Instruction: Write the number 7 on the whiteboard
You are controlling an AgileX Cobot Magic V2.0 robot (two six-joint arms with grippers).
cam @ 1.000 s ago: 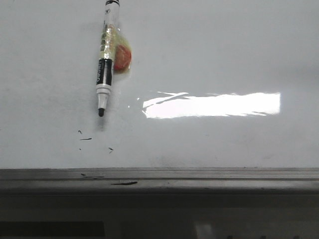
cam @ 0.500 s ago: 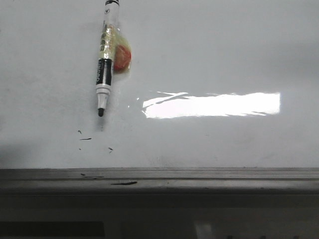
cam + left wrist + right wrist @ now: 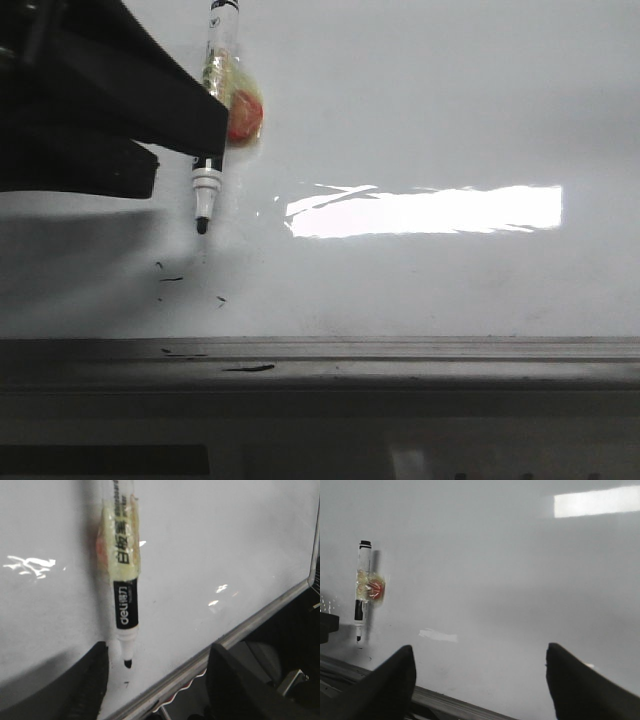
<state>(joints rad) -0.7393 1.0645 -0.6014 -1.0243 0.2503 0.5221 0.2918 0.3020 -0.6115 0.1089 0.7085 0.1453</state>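
The board (image 3: pixel 420 110) bears no 7 yet. The left gripper (image 3: pixel 160 690), jaws wide and empty, nears the pen (image 3: pixel 212 130) at ten o'clock; next it must close around the barrel. The right gripper (image 3: pixel 480 680) gapes idle.

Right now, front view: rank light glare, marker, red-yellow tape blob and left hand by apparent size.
1. Left hand, though it is close to the camera, so its size is inflated.
2. Light glare on the whiteboard.
3. Marker, partly hidden by the hand.
4. Tape blob.
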